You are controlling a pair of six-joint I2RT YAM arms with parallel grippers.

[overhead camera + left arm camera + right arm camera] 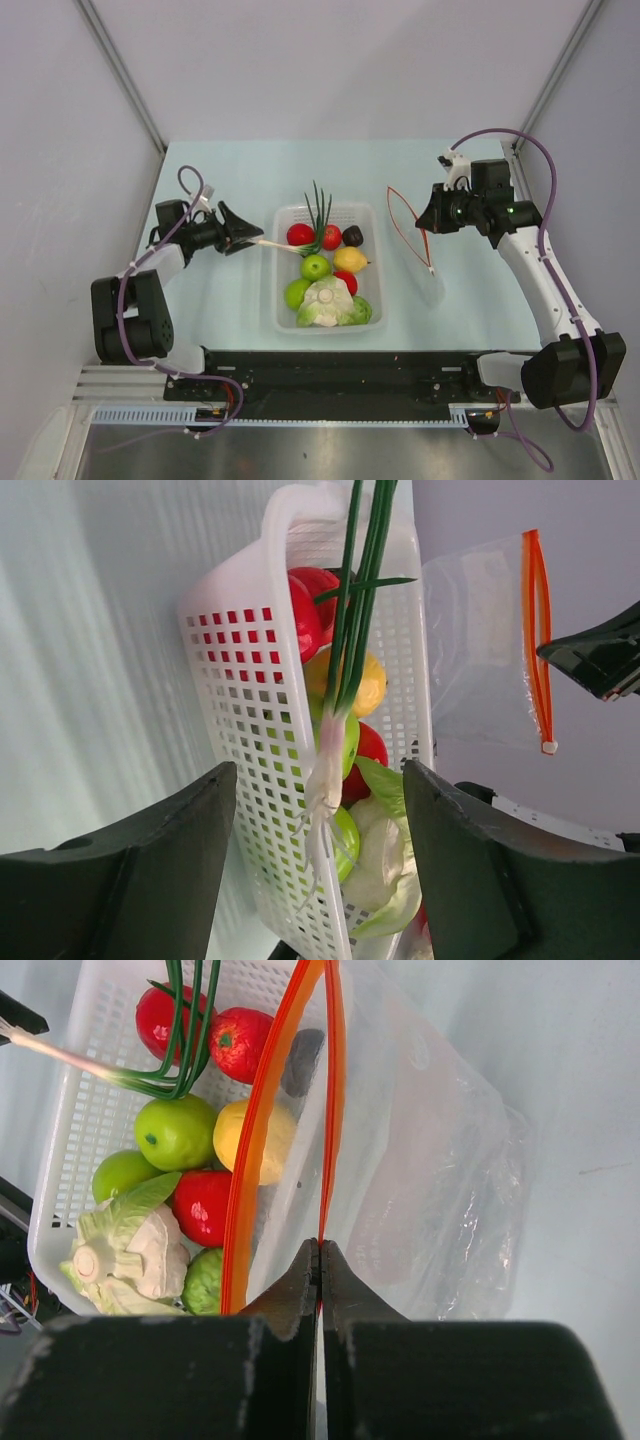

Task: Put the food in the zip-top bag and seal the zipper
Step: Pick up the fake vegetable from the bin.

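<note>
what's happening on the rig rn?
Bagging job, early stage. The right gripper is shut on the red zipper of the clear bag, holding its mouth up beside the white basket. The left gripper has open jaws on either side of the green onion, at its white end over the basket's left rim. The other food sits in the basket; nothing is in the bag yet.

No legible text or labels anywhere
</note>
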